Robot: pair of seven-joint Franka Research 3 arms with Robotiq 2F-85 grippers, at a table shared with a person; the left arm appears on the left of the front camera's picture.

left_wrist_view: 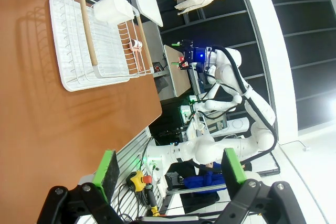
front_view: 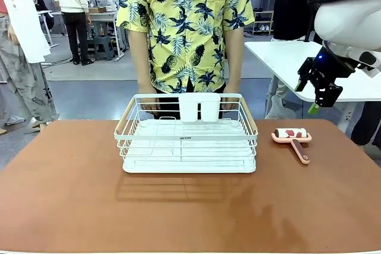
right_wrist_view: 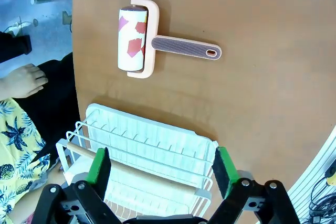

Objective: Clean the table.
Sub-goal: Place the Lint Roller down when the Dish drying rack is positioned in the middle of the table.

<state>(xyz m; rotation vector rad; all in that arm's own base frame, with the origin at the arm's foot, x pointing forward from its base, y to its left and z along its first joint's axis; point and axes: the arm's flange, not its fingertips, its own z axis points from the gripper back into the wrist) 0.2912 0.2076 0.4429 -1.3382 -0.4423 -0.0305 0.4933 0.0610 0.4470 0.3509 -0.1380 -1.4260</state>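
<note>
The table is a wide reddish-brown top. On its right part lies a lint roller with a pink frame and handle and red scraps stuck to its white roll. My right gripper hangs open in the air above and behind the roller, and nothing sits between its green pads. Seen from the left wrist, my left gripper is open and empty too, off the table's near corner.
A white wire dish rack with wooden side rails stands mid-table, two white cups at its far rim. A person in a pineapple-print shirt stands behind it, a hand at each far corner. A white table stands back right.
</note>
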